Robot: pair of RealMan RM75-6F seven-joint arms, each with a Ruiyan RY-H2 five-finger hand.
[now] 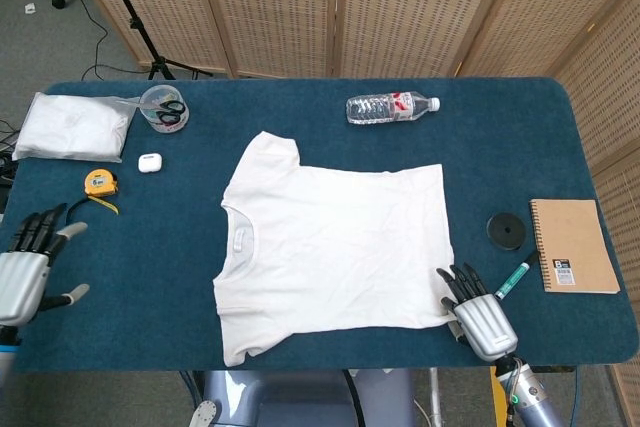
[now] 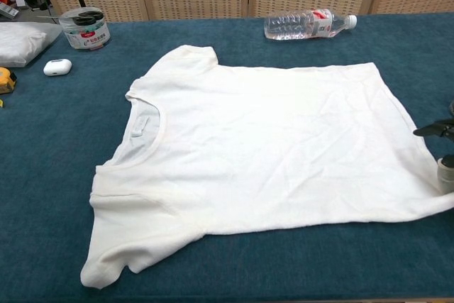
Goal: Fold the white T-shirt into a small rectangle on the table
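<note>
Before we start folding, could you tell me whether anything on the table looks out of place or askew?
Only small things: the water bottle lies on its side, and the white T-shirt lies flat but lightly wrinkled.

In the chest view the right hand (image 2: pixel 443 157) was cut off by the right edge, only fingertips showing. The head view's left edge clipped the left hand (image 1: pixel 25 272). The bottle (image 1: pixel 390 107) label was too small to read.

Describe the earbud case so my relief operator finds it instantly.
Start at the table's far left corner, where a clear tub of scissors stands. Just nearer the robot lies the earbud case, beside the yellow tape measure. It is the only small, white, rounded pebble there.
</note>
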